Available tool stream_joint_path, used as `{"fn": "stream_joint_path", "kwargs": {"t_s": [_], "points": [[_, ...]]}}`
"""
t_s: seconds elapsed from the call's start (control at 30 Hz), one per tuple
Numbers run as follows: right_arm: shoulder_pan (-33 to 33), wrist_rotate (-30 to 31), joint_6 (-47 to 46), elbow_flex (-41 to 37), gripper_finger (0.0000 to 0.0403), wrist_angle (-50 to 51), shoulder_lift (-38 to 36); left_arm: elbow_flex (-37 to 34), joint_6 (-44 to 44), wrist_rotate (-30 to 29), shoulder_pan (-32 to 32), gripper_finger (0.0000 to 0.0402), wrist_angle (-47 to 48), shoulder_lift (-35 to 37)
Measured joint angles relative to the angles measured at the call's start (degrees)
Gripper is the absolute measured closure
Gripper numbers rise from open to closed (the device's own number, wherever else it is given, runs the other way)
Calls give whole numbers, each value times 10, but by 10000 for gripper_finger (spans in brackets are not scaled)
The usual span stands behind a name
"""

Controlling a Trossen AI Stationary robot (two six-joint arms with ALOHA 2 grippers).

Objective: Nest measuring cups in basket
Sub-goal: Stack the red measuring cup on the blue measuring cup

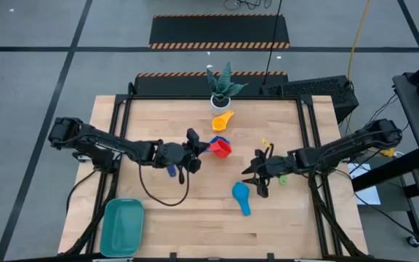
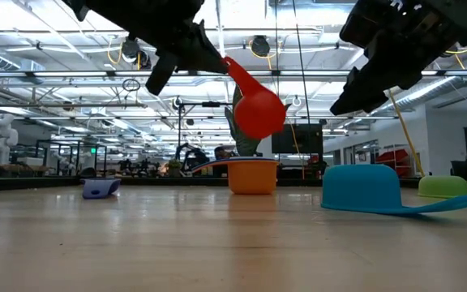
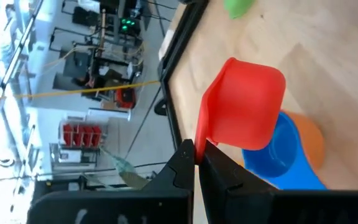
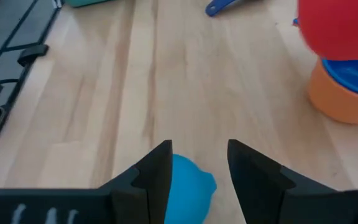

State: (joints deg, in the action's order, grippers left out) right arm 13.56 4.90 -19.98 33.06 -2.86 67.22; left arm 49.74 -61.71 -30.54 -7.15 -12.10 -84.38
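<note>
My left gripper [image 1: 199, 149] is shut on a red measuring cup [image 1: 223, 149], which is in the air over a blue cup [image 3: 278, 155] nested in an orange cup [image 2: 252, 178]. My right gripper [image 4: 197, 165] stands open above a light blue cup [image 1: 241, 196] that lies mouth down on the table, and touches nothing. A green cup [image 1: 283, 178] lies mouth down beside the right arm. A small navy cup [image 1: 172, 171] sits below the left gripper. The teal basket [image 1: 122, 225] rests at the near left corner. My left gripper pinches the free end of the red cup's flat handle [image 3: 199, 138] between its two fingers. The fingers come from the table's left, slanting slightly down, along the handle. The cup hangs tilted beyond the fingertips, lifted clear of the table and of the cups below it.
A white pot with a green plant [image 1: 220, 98] stands at the far edge, with an orange-yellow cup [image 1: 222, 121] just in front of it. A small yellow piece [image 1: 265, 143] lies by the right gripper. Bare wood stretches along the near half between basket and light blue cup.
</note>
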Motion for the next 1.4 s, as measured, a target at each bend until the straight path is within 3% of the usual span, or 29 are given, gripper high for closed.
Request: {"fn": "stream_joint_path", "kwargs": {"t_s": [0.33,0.63,1.13,1.4], "points": [[67,86,-19,0,255,-6,0,-43,-59,8,33,396,-70,1],[83,88,-4,0,255,-34,0,-91,-72,57,47,395,-155,-6],[83,86,-4,0,255,-37,0,-95,-129,45,57,385,-221,-79],[83,86,-3,0,255,-38,0,-95,-96,40,70,377,-207,-80]]}}
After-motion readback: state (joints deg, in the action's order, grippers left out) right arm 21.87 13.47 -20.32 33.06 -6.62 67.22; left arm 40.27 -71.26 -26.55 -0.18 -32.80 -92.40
